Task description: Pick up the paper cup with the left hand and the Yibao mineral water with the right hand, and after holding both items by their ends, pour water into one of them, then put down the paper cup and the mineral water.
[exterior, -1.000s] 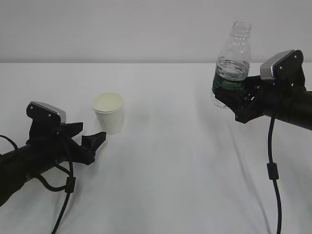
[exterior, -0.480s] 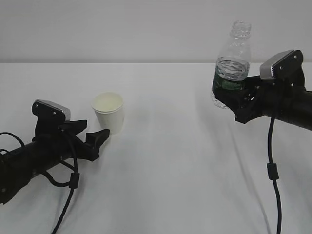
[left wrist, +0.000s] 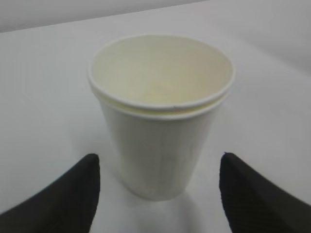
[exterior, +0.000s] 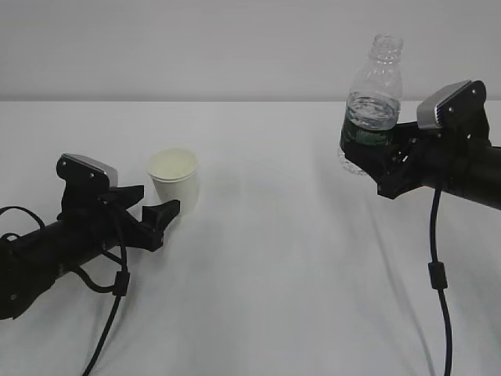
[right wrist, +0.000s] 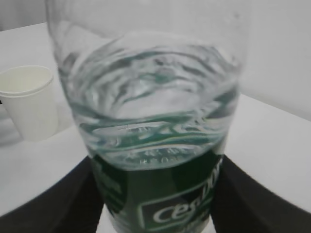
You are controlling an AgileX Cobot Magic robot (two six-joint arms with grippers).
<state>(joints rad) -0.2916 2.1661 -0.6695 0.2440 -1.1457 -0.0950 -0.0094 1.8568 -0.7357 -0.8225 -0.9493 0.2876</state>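
The white paper cup [exterior: 174, 182] stands upright on the table, left of centre. My left gripper [exterior: 163, 215] is low on the table right in front of it, open. In the left wrist view the cup [left wrist: 160, 111] fills the middle and the gripper [left wrist: 159, 162] has a dark fingertip [left wrist: 77, 189] on either side of the base, neither touching it. The Yibao mineral water [exterior: 374, 94], a clear capless bottle with a green label, is held upright above the table at the right. My right gripper [exterior: 369, 155] is shut on its label band [right wrist: 160, 194].
The white table [exterior: 274, 258] runs back to a plain pale wall. A black cable [exterior: 435, 266] hangs from the right arm and another [exterior: 109, 313] loops under the left arm. The right wrist view shows the cup [right wrist: 29, 99] far off at the left.
My left gripper has slid forward and right towards the cup, its fingertips now beside the cup's base. The right arm and the bottle have not moved.
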